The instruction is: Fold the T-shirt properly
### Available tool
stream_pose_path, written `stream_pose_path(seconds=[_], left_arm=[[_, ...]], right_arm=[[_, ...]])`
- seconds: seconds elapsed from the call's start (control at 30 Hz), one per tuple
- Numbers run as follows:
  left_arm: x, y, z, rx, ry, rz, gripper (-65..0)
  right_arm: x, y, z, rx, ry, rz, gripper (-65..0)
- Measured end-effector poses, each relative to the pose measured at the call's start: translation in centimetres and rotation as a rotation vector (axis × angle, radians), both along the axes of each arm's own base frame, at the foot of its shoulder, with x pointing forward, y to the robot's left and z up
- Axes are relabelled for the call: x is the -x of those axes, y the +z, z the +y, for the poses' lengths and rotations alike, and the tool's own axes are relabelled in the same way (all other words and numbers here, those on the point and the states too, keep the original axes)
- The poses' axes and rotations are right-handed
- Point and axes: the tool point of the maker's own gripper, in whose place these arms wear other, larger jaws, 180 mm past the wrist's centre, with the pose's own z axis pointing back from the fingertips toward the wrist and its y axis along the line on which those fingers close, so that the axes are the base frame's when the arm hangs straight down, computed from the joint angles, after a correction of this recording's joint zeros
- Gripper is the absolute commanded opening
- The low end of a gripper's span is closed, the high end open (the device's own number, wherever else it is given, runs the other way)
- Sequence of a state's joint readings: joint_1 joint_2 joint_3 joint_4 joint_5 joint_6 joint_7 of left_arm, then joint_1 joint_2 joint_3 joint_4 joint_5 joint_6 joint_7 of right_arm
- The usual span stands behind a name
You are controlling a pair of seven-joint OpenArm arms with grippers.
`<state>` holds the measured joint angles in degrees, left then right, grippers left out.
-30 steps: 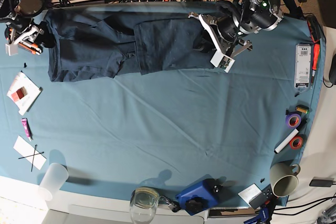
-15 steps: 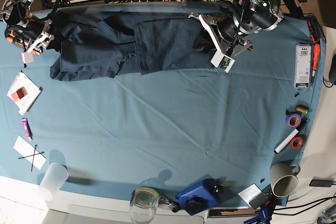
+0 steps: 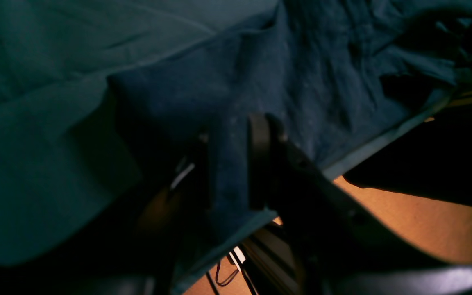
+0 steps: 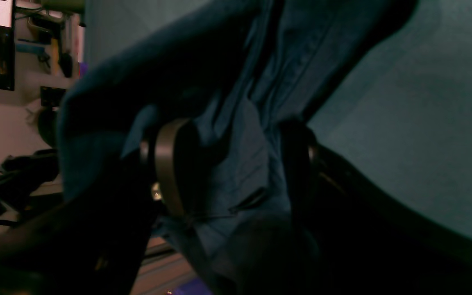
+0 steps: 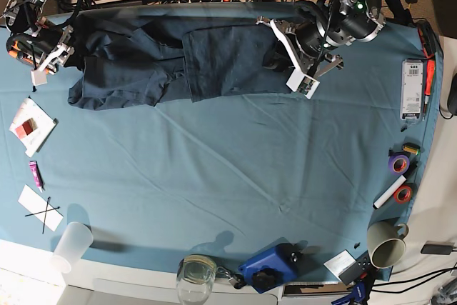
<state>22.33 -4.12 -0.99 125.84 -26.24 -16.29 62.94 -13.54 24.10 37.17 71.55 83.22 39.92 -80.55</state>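
Plainly, T-shirt (image 3: 228,172) between both jaws

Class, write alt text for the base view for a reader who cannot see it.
A dark T-shirt lies crumpled along the far edge of a teal cloth, with a gripper at each end: right gripper, left gripper. Tape rolls, cups and tools line the edges.

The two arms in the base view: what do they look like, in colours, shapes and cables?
Both arms are black, rounded metal bodies with black cables looping around them. The left claw has long white flat fingers ending in a white block with small dark marks. The right claw is white too, with orange parts beside it. A green light shows on the left arm.
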Motion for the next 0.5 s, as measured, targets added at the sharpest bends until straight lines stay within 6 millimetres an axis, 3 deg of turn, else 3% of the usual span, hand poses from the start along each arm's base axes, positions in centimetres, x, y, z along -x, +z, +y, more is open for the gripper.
stream_pose_path(seconds=[0.33, 0.5], left_arm=[[-0.2, 0.2, 0.0, 0.007, 0.006, -0.016, -53.6], [-0.5, 0.5, -0.1, 0.016, 0.012, -0.033, -53.6]], right_arm=[[-0.5, 0.5, -0.5, 0.006, -0.015, -0.021, -31.8], [-0.8, -1.0, 1.5, 0.013, 0.033, 0.015, -31.8]])
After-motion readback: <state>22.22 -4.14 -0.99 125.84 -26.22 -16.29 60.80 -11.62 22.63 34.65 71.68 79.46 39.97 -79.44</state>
